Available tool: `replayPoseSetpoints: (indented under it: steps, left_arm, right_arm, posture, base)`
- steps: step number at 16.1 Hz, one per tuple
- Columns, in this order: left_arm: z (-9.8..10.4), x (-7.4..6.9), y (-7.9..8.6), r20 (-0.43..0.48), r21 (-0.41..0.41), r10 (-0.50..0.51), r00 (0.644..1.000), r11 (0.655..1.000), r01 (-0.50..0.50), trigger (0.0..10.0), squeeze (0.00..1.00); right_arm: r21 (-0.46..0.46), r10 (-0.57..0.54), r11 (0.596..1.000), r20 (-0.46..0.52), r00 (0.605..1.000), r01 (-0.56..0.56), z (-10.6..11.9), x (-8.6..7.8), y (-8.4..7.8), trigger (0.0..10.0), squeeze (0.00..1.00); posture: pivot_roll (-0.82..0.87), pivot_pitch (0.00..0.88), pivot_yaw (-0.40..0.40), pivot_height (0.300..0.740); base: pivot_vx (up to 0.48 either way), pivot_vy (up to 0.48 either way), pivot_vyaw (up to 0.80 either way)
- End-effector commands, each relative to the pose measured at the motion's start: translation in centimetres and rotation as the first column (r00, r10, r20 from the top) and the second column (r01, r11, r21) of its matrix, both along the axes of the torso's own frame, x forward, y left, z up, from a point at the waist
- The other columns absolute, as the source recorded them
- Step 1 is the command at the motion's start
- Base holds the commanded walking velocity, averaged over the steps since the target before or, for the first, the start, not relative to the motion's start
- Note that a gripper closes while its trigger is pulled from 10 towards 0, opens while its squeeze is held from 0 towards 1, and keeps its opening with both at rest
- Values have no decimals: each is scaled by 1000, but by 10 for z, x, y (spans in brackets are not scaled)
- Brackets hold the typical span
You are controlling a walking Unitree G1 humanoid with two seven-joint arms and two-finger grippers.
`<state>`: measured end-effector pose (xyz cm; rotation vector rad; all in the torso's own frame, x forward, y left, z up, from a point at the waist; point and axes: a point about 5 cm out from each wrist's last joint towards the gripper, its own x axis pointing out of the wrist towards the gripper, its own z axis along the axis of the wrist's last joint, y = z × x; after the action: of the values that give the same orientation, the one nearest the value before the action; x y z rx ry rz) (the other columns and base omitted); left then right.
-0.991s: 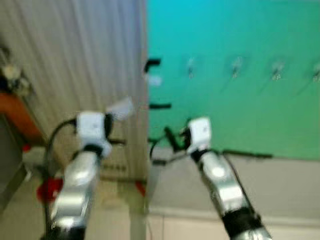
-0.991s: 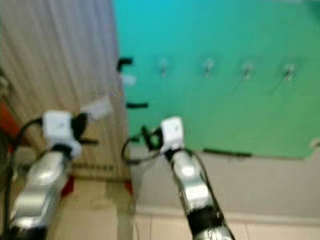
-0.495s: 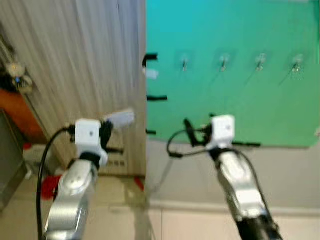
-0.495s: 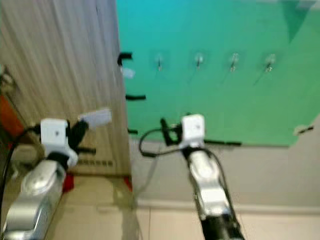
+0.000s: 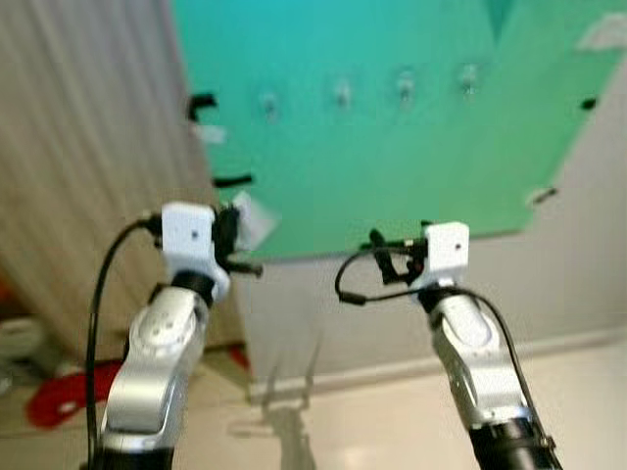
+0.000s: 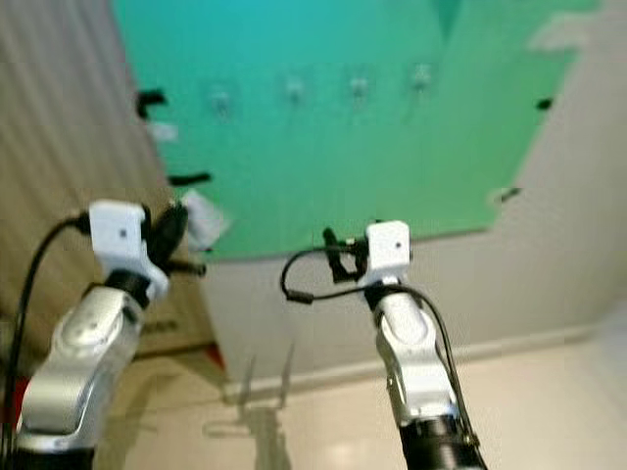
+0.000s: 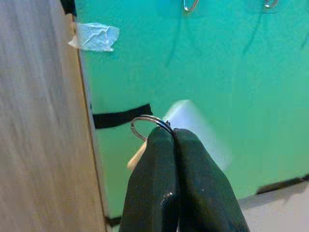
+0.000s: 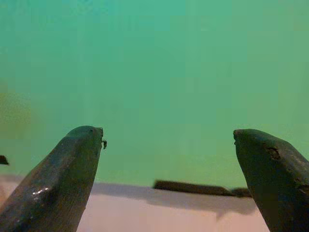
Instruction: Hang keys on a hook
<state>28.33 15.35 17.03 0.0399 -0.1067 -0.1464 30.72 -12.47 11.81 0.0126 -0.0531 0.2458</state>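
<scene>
So the whole view is swung compared with half a second ago; the green panel (image 5: 392,147) and its row of hooks (image 5: 341,94) are now seen shifted toward the left and tilted, which is taken as the head camera turning rather than anything on the wall being moved; both arms are kept raised in front of it. The left pincer (image 7: 173,137) is clamped together on the keys (image 7: 166,126); a thin metal ring is seen poking out just past the fingertips, with a pale tag behind it, and the same pale tag is spotted beside the left wrist in the head view. The right pincer (image 8: 169,137) is held wide apart with nothing in it, pointed at the green panel. The keys are well below the hooks and apart from them, so nothing is hung yet; the reframing probably means the approach is being lined up, and the ring would need to be lifted and brought up to one hook. Which hook is aimed at can't be told; it's too blurry.
</scene>
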Motion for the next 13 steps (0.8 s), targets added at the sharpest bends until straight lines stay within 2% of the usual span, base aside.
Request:
replayPoseSetpoints:
  steps: [1,3,6,8,10,13]
  left_arm:
    - [13,6,2,30,36,30,999,999,-32,10000,0]
    - [27,18,-3,30,59,5,1000,998,-7,10000,0]
    - [33,31,-12,6,74,-46,999,996,45,10000,0]
    - [41,42,-22,-16,123,-109,994,986,110,10000,0]
    - [49,45,-25,-20,186,-134,991,973,135,10000,0]
    - [57,48,-28,-7,194,-144,990,971,143,10000,0]
  right_arm:
    - [-3,32,999,10,999,-32,6,3,7,10000,0]
    - [1,45,999,13,999,-45,7,4,11,10000,0]
    - [4,49,999,21,999,-49,9,7,13,10000,0]
    - [8,50,999,28,998,-50,11,8,15,10000,0]
    - [8,51,999,29,998,-51,10,8,15,10000,0]
    - [11,49,999,25,998,-49,9,7,16,10000,0]
  posture:
    - [-59,0,4,740]
    - [-60,0,5,740]
    - [-70,0,13,740]
    - [-80,0,25,740]
    - [-83,0,30,740]
    - [-87,0,41,740]
  base:
    - [0,0,0]
    - [0,0,0]
    - [0,0,0]
    - [0,0,0]
    - [0,0,0]
    - [0,0,0]
